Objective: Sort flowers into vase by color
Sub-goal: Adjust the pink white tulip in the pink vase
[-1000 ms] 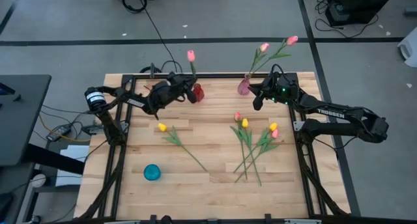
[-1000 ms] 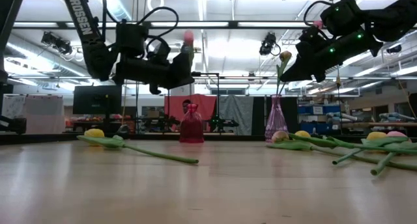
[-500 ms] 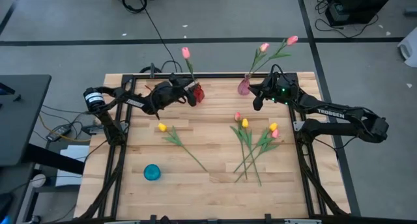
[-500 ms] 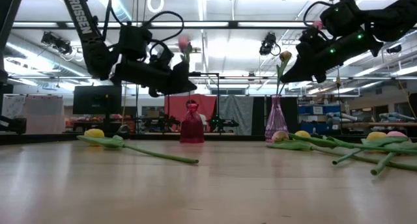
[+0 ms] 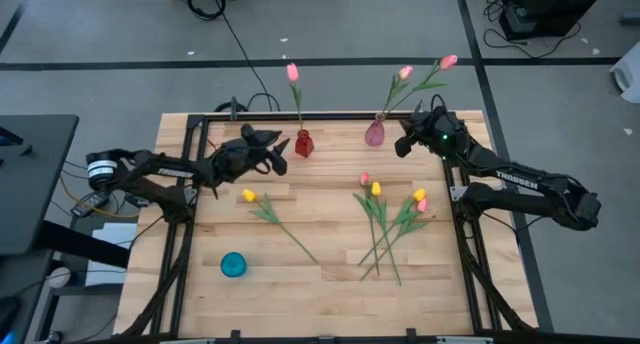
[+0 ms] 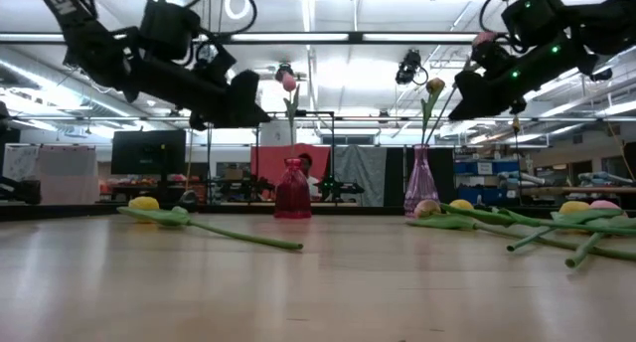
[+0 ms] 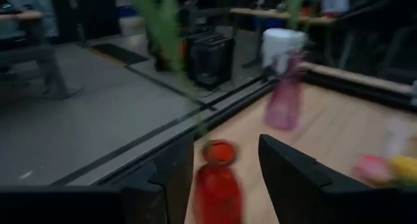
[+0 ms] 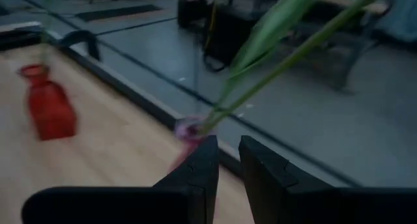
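Observation:
A pink tulip (image 5: 292,72) stands in the red vase (image 5: 303,144) at the table's far edge, its stem in the neck. My left gripper (image 5: 280,154) hovers open just left of that vase, which shows beyond its spread fingers (image 7: 226,146). Two pink tulips (image 5: 405,72) (image 5: 448,61) lean out of the pink vase (image 5: 374,134). My right gripper (image 5: 402,144) hangs just right of it with a narrow gap and nothing between the fingers (image 8: 228,155). One yellow tulip (image 5: 248,195) lies at mid-left. Several yellow and pink ones (image 5: 375,189) lie at mid-right.
A small teal round object (image 5: 233,264) sits near the table's front left. The loose tulips' long stems (image 5: 380,249) fan out toward the near edge at the right. A black frame (image 5: 200,119) runs along the table's far and side edges.
My left gripper has opened and let go of the pink tulip's stem, then drawn back toward the table's left edge, away from the red vase. The tulip stays standing in that vase. My right gripper has turned a little beside the pink vase.

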### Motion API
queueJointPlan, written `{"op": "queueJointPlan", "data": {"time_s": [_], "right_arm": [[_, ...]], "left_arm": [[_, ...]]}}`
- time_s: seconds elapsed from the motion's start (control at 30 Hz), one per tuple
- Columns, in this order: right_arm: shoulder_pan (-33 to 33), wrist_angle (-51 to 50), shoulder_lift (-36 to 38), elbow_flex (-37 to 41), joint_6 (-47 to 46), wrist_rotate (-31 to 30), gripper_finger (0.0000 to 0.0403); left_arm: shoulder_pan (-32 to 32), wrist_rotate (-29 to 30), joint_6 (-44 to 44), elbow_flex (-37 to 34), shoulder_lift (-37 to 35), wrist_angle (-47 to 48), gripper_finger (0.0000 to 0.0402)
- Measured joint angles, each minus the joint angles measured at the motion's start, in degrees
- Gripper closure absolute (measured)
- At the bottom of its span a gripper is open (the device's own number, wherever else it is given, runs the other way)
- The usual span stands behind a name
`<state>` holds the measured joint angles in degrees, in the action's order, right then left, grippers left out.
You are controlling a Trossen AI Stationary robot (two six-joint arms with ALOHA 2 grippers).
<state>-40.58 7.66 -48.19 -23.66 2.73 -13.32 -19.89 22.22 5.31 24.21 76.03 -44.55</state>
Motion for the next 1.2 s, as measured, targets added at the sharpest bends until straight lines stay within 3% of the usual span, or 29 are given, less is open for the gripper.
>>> {"op": "queueJointPlan", "data": {"time_s": [0.33, 0.7, 0.9, 1.2], "right_arm": [[-10.38, 8.34, 0.99, 0.00, -1.27, 9.24, 0.0260], [-21.50, 15.56, -2.64, -0.02, -7.06, 31.97, 0.0228], [-23.40, 21.83, -6.72, -0.02, -6.58, 33.56, 0.0228], [-25.26, 26.77, -6.92, -0.02, -7.20, 37.21, 0.0237]], "left_arm": [[8.51, 0.27, 0.73, -0.07, -0.43, -1.16, 0.0222], [11.81, 2.67, -0.77, -0.07, -0.43, -0.88, 0.0222], [11.81, 2.71, -0.77, -0.07, -0.41, -0.65, 0.0222], [11.81, 2.86, -0.77, -0.07, -0.39, 0.17, 0.0222]]}}
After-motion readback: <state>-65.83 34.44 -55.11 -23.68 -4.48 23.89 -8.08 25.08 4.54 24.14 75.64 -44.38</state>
